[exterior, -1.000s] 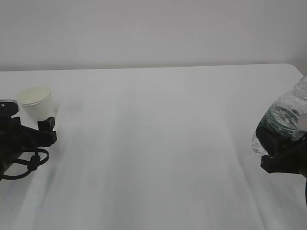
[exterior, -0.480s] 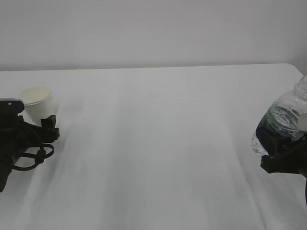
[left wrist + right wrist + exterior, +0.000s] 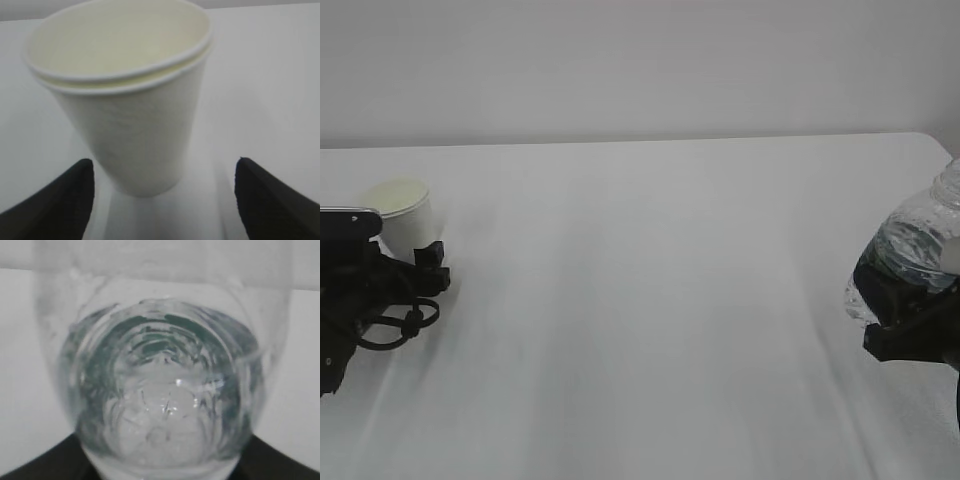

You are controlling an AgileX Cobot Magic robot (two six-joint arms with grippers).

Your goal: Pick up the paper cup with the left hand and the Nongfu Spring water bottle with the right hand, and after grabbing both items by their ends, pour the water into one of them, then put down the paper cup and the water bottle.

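Meanwhile, your left hand (image 3: 420,262), the black arm with cables and a two-finger gripper, had crept forward over the last second toward the small white tapered paper cup (image 3: 404,210) at the far left of the white table (image 3: 650,300), and its jaws had narrowed only a touch. In the left wrist view the cup (image 3: 130,110) stood upright between the two black fingertips (image 3: 60,200), with bare table showing on both sides, so the fingers were spread wide and not yet touching it. On the other side nothing had moved: your right hand (image 3: 910,320) sat at the right edge, clamped around the lower body of the small clear ribbed plastic bottle, which leaned with its neck cut off by the frame. The right wrist view looked at the bottle's side (image 3: 160,405), with clear water inside (image 3: 165,365). That meant the bottle was already secured while the cup was only framed. I judged that your next step was to close the left fingers on the cup's lower end; squeezing too hard could crush the thin wall.
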